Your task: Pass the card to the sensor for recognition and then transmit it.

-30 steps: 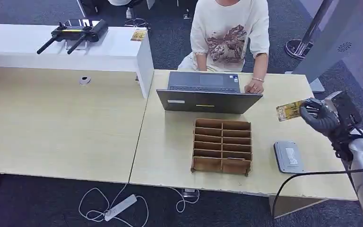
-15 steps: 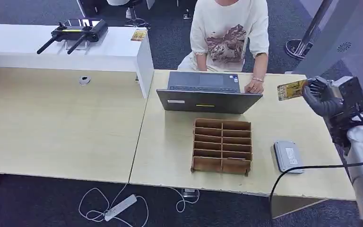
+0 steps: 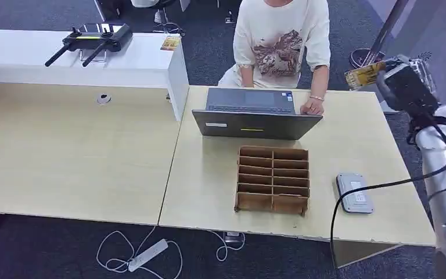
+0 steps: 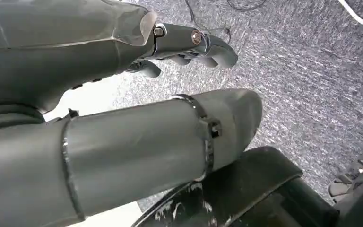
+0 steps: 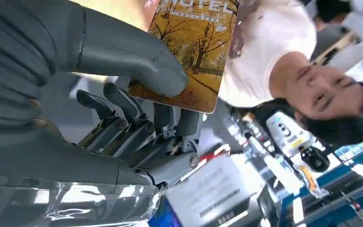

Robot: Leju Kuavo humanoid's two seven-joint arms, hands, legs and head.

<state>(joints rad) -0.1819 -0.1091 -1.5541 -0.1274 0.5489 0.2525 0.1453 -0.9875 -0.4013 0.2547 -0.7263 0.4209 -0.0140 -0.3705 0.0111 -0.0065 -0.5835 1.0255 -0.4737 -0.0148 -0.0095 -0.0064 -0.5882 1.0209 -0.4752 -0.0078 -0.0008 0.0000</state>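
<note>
The right hand point(image 3: 396, 81) pinches the card point(image 3: 364, 75) between thumb and fingers — the sensor point(image 3: 355, 193) lies well below it; the left hand point(image 4: 189, 49) hangs empty, fingers loosely curled.

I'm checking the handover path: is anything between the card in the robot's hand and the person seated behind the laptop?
Nothing visible blocks it. The right hand holds the card raised beyond the table's far right corner, and the gap to the person looks open. The laptop sits lower and to the side.
</note>
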